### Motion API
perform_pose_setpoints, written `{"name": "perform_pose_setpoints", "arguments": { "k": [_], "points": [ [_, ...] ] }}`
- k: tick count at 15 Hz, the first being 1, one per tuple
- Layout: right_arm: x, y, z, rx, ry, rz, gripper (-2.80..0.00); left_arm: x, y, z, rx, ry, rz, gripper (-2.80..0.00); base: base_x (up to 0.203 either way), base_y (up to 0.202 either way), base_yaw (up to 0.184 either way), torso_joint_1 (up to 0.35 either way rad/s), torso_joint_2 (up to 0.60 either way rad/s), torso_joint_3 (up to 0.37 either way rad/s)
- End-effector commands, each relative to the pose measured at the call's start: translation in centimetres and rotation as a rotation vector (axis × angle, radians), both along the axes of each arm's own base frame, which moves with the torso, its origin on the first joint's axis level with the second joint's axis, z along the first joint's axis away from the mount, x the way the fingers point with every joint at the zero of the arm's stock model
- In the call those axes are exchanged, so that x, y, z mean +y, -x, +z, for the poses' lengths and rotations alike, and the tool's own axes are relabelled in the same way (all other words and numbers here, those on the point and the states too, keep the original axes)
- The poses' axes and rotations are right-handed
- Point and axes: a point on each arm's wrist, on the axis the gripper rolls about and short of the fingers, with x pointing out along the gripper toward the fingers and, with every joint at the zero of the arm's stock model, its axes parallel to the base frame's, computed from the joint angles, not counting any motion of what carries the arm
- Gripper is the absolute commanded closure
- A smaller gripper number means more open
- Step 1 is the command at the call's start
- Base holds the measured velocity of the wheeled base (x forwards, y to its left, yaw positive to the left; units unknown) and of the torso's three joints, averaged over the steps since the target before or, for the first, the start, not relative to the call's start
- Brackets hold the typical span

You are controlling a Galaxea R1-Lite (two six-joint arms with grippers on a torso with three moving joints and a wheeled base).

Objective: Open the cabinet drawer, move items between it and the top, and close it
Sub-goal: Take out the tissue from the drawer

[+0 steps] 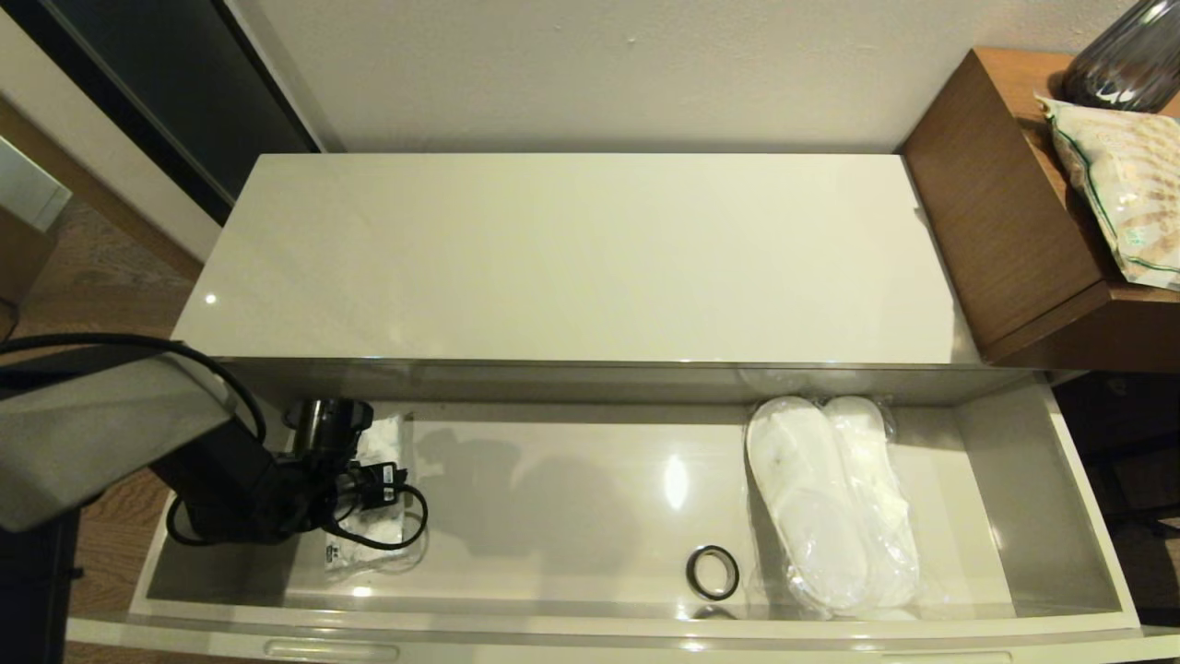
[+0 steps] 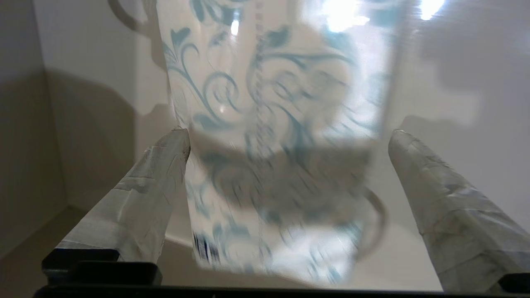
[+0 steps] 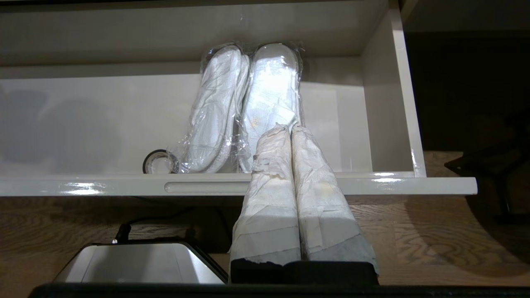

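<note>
The cabinet drawer point(image 1: 1014, 498) is seen pulled fully out below the bare glossy top point(image 1: 572, 258), with the wrapped slippers point(image 1: 830, 498) laid at its right end beside a small black ring point(image 1: 712, 572). The left gripper point(image 2: 287, 136) is lowered into the drawer's left end, its fingers point(image 2: 157, 186) spread wide on either side of the blue-green printed pack point(image 2: 273, 107); no wording can be read. The right gripper point(image 3: 290, 128) is held in front of the drawer, fingers pressed together and empty.

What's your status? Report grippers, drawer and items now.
Left gripper open, down over the printed pack at the drawer's left end. Right gripper shut, outside the drawer front. Slippers and ring inside; top bare.
</note>
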Motion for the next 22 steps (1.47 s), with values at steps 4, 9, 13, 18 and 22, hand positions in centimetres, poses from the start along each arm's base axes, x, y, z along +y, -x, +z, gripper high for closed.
{"name": "perform_pose_setpoints", "arguments": {
  "k": [4,9,13,18,22],
  "points": [
    [0.0,0.0,0.0,0.0,0.0,0.0,0.0,-1.2,3.6,3.7,-0.052,0.025,-0.029,-2.8,0.0,0.0,0.0,0.0,0.0,0.0],
    [0.0,0.0,0.0,0.0,0.0,0.0,0.0,-1.6,7.9,5.7,-0.065,0.051,-0.036,-2.8,0.0,0.0,0.0,0.0,0.0,0.0],
    [0.0,0.0,0.0,0.0,0.0,0.0,0.0,-1.4,8.5,5.5,-0.051,0.053,-0.026,-2.8,0.0,0.0,0.0,0.0,0.0,0.0],
    [0.0,0.0,0.0,0.001,0.0,0.0,0.0,-1.4,8.3,5.8,-0.065,0.049,-0.027,-2.8,0.0,0.0,0.0,0.0,0.0,0.0],
    [0.0,0.0,0.0,0.0,0.0,0.0,0.0,-0.8,5.8,3.4,-0.016,0.04,0.012,-2.8,0.0,0.0,0.0,0.0,0.0,0.0]
  ]
}}
